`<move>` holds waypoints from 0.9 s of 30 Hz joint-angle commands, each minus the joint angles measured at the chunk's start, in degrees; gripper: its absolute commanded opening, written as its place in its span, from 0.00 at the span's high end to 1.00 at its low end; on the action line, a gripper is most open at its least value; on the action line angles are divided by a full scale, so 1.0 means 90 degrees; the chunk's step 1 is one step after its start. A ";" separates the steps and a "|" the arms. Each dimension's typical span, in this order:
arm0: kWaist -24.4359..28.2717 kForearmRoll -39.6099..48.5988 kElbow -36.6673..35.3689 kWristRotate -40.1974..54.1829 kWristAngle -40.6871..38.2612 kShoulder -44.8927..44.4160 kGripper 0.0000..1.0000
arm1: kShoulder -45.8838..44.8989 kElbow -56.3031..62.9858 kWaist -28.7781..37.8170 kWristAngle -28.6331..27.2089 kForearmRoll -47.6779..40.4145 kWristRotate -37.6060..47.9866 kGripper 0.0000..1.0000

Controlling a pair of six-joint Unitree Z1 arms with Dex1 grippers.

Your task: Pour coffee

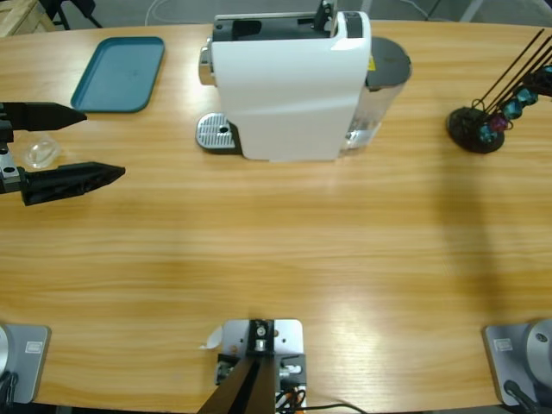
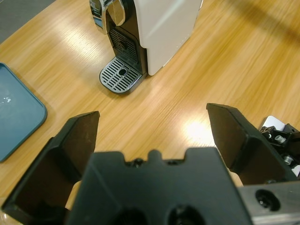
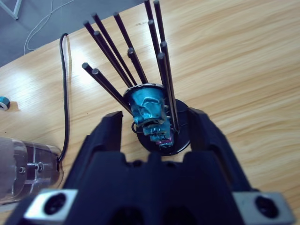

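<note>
- We see the left gripper (image 1: 103, 145) at the table's left edge, jaws spread wide and empty, aimed at the machine's drip tray (image 1: 216, 134), likely staged to approach.
- A clear cup (image 1: 39, 153) lies under that gripper, mostly visible; a blue tray (image 1: 118, 72) sits behind.
- The coffee machine (image 1: 289, 82) stands upper middle, nothing on its drip tray.
- The right gripper (image 3: 154, 126), barely seen from above, hangs over the capsule rack (image 1: 476, 129), jaws apart around blue capsules (image 3: 147, 110) but not visibly pinching one.
</note>
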 commanded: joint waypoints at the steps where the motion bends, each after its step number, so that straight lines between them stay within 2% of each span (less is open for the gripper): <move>1: -0.0037 0.0011 -0.0001 -0.0071 -0.0121 0.0224 0.00 | 0.0179 0.0147 -0.0103 0.0019 -0.0054 -0.0081 0.65; 5: -0.0037 0.0009 -0.0011 -0.0070 -0.0131 0.0212 0.00 | 0.0197 0.0132 -0.0112 0.0013 -0.0054 -0.0081 0.67; 7: -0.0037 0.0013 -0.0011 -0.0071 -0.0131 0.0214 0.00 | 0.0197 0.0118 -0.0112 -0.0010 -0.0054 -0.0079 0.79; 13: -0.0037 0.0009 -0.0011 -0.0070 -0.0147 0.0216 0.00 | 0.0156 0.0108 -0.0112 -0.0040 -0.0044 -0.0090 1.00; 27: -0.0037 -0.0011 0.0079 -0.0071 -0.0196 0.0212 0.00 | -0.0047 -0.0204 -0.0052 -0.0114 0.0063 -0.0081 1.00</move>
